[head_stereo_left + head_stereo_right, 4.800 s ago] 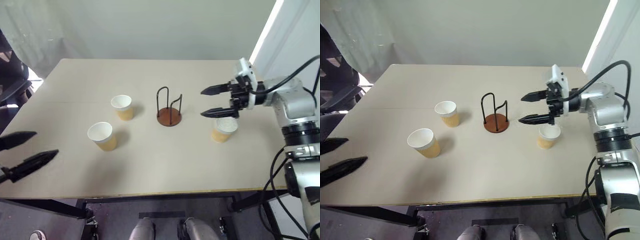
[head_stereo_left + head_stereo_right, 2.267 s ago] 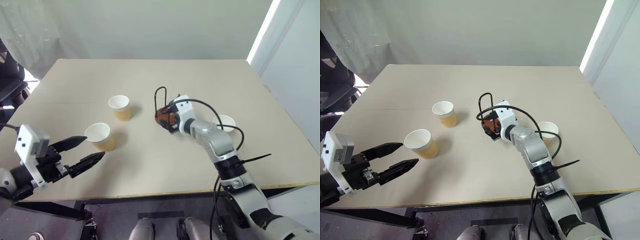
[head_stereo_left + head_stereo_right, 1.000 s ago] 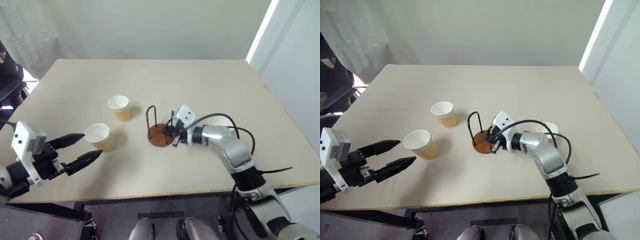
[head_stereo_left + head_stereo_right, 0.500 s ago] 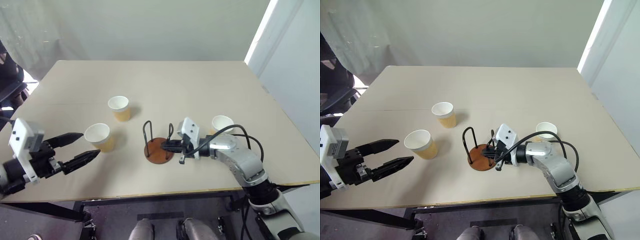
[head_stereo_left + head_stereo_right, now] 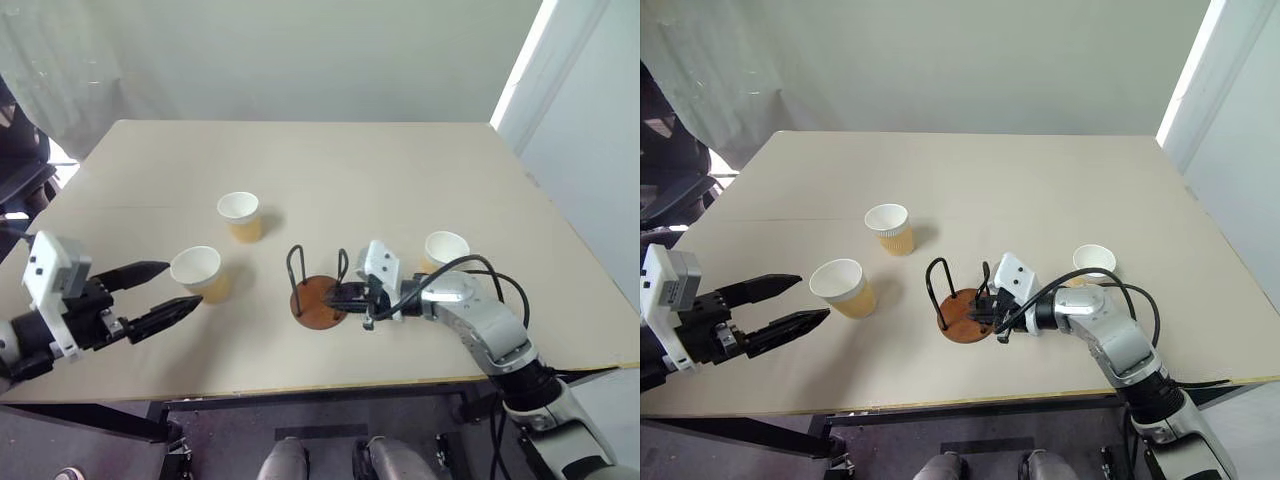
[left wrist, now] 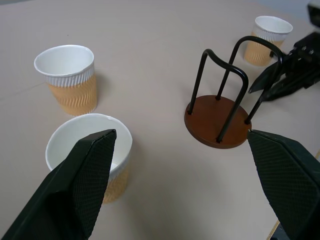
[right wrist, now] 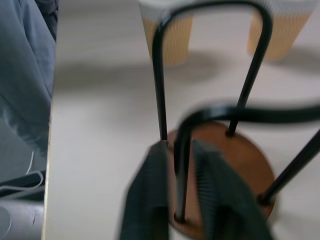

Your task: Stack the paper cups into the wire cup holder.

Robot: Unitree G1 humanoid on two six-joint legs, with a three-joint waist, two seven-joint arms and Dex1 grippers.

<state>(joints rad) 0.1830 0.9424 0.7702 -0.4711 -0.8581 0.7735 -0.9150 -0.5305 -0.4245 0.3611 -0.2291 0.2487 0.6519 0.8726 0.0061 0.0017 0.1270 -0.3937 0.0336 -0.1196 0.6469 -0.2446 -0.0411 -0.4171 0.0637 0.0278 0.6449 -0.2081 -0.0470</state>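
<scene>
The wire cup holder stands upright near the front middle of the tabletop, its reddish-brown disc base flat on the surface and its 2 dark wire loops rising from it. The right claw reaches in from the holder's right side; its 2 fingers stand slightly apart on either side of 1 wire upright, without clearly pinching it. 3 paper cups stand upright and apart: 1 behind the right arm, 1 behind and left of the holder, 1 further left and nearer the front. The left claw hangs wide open just left of that nearest cup, not touching it.
</scene>
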